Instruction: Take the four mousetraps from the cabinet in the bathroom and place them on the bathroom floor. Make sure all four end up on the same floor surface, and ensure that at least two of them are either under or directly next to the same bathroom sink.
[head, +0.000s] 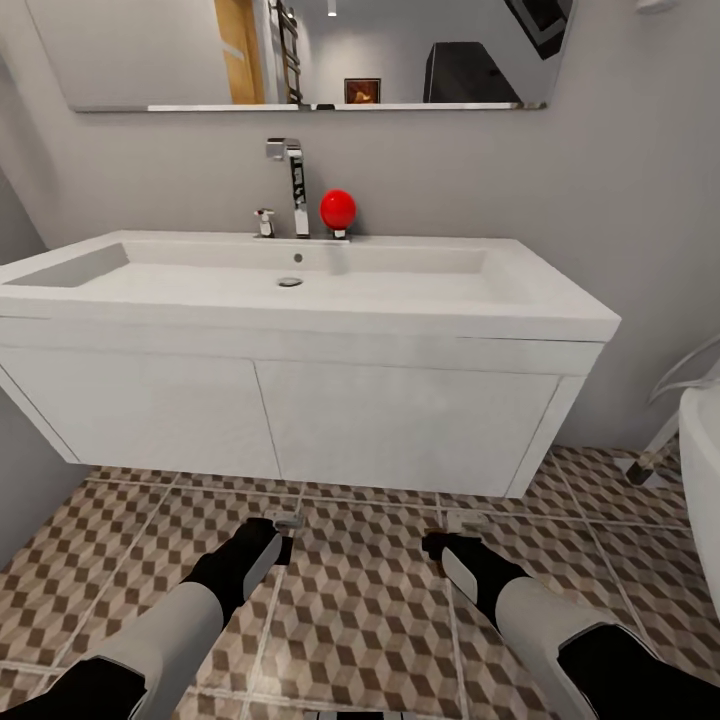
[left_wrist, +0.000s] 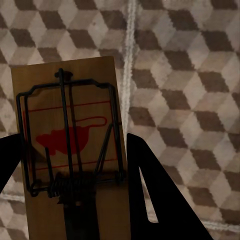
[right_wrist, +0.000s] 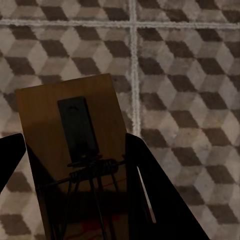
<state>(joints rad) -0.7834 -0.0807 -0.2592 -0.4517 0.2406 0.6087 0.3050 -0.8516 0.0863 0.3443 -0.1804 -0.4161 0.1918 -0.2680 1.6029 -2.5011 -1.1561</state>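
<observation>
- The left hand (head: 283, 532), lower left of centre in the head view, is lowered toward the bathroom floor (head: 380, 610) in front of the sink (head: 300, 285). In the left wrist view its dark fingers (left_wrist: 150, 190) are closed on the long edges of a mousetrap (left_wrist: 70, 150), wire frame and red mark facing up, the patterned tiles close behind it.
- The right hand (head: 450, 535), lower right of centre in the head view, is just as low. In the right wrist view its fingers (right_wrist: 150, 190) grip a second mousetrap (right_wrist: 75, 150) across its width, dark plate and spring visible.
- My reading: this is the placing step for two traps beside the vanity.
- Next, each hand should sink until its board lies flat on the tile, then open and lift straight off.
</observation>
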